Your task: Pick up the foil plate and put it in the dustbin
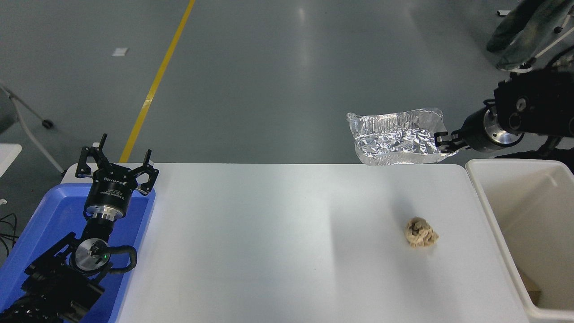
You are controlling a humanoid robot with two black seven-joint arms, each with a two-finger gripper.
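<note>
The shiny, crinkled foil plate (397,138) hangs in the air above the table's far edge, held by its right rim. My right gripper (441,140) is shut on that rim, with its arm coming in from the upper right. The cream-white dustbin (489,193) stands at the table's right end, below and to the right of the plate. My left gripper (117,162) is open and parked over the blue tray at the lower left.
A crumpled tan paper ball (420,232) lies on the white table (269,242) left of the dustbin. A blue tray (45,215) sits at the left end. A person's legs (522,27) show at the top right.
</note>
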